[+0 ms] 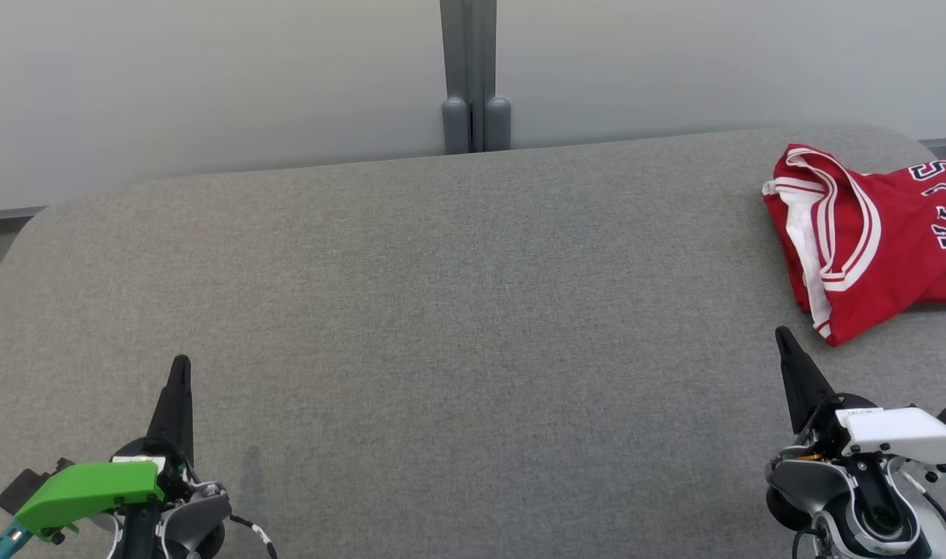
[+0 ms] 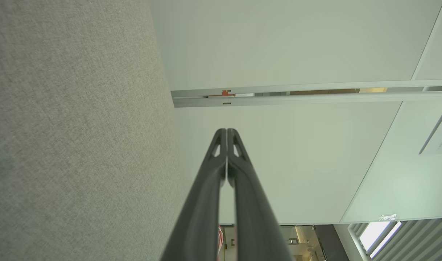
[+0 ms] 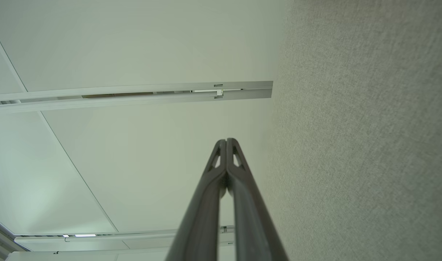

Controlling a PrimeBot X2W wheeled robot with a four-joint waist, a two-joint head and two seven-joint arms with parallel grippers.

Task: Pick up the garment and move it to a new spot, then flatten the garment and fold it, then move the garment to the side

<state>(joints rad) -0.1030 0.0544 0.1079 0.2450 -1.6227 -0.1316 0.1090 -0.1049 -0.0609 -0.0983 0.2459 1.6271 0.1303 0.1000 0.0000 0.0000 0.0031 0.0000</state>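
The garment (image 1: 868,233) is a red jersey with white trim and dark lettering, lying bunched at the far right of the grey fabric table (image 1: 441,310) and cut off by the frame edge. My right gripper (image 1: 783,332) rests at the lower right, just short of the jersey's near corner, shut and holding nothing. My left gripper (image 1: 181,361) stands at the lower left, far from the garment, also shut and empty. Both wrist views show the fingers pressed together: left gripper (image 2: 226,130), right gripper (image 3: 226,140).
A pale partition wall (image 1: 209,85) with a grey post (image 1: 473,78) runs behind the table's far edge. The table's corners are rounded. Wide bare grey surface lies between the two grippers and ahead of them.
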